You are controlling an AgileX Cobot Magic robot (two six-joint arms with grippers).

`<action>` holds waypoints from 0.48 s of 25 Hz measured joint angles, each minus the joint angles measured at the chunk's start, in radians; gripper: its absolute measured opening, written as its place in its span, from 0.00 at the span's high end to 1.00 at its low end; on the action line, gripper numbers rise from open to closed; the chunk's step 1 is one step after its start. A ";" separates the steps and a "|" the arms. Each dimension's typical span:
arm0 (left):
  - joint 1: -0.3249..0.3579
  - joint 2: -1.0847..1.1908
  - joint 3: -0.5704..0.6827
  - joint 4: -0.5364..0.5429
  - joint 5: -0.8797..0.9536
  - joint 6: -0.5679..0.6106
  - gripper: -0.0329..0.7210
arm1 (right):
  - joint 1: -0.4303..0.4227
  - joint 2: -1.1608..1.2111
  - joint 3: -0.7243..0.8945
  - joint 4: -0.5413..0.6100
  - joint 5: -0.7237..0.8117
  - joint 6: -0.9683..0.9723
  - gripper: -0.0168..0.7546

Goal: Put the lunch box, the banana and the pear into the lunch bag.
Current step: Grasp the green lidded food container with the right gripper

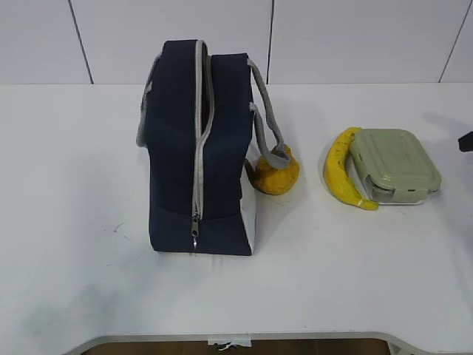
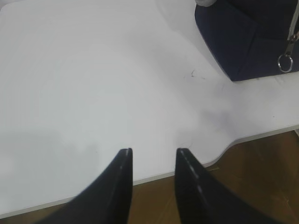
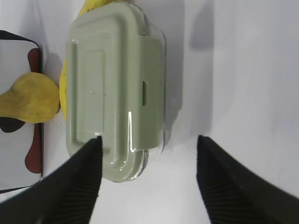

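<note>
The navy lunch bag stands left of centre, its grey zipper running down the front to a pull near the bottom. The yellow-orange pear sits against the bag's white side panel, under a grey handle. The banana lies curved against the left side of the sage-lidded lunch box. My right gripper is open wide and empty. Its left fingertip is over the near corner of the lunch box; the pear is further left. My left gripper is open and empty over bare table.
The bag's lower corner and zipper pull ring show at the top right of the left wrist view. The table's front edge runs just short of my left fingertips. A dark bit of the right arm shows at the right edge.
</note>
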 joint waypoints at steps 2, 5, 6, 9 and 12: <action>0.000 0.000 0.000 0.000 0.000 0.000 0.64 | 0.000 0.002 0.000 0.023 0.000 -0.007 0.26; 0.000 0.000 0.000 0.000 0.000 0.000 0.64 | 0.003 0.013 0.000 0.087 0.000 -0.052 0.18; 0.000 0.000 0.000 0.000 0.000 0.000 0.64 | 0.008 0.026 -0.002 0.099 0.000 -0.066 0.18; 0.000 0.000 0.000 0.000 0.000 0.000 0.64 | 0.016 0.069 -0.021 0.123 0.000 -0.073 0.19; 0.000 0.000 0.000 -0.002 0.000 0.000 0.64 | 0.020 0.122 -0.051 0.151 -0.002 -0.077 0.21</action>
